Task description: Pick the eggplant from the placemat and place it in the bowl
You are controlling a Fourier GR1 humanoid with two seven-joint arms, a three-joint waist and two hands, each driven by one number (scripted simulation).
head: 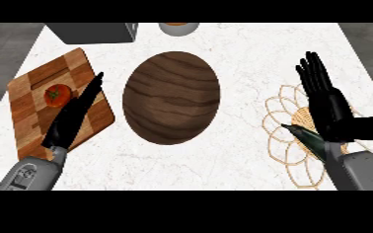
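The eggplant [307,138], dark with a greenish tip, lies on the woven, flower-patterned placemat [282,123] at the right, partly hidden by my right hand. My right hand [325,101] is over the placemat right beside the eggplant, open with its fingers straight and pointing away from me. I cannot tell whether it touches the eggplant. The brown wooden bowl [172,96] sits in the middle of the counter with nothing in it. My left hand [73,116] is open, fingers straight, above the cutting board at the left.
A wooden cutting board [36,94] with a red tomato [56,95] lies at the left. A grey box [94,32] and a white cup [178,28] stand at the far edge.
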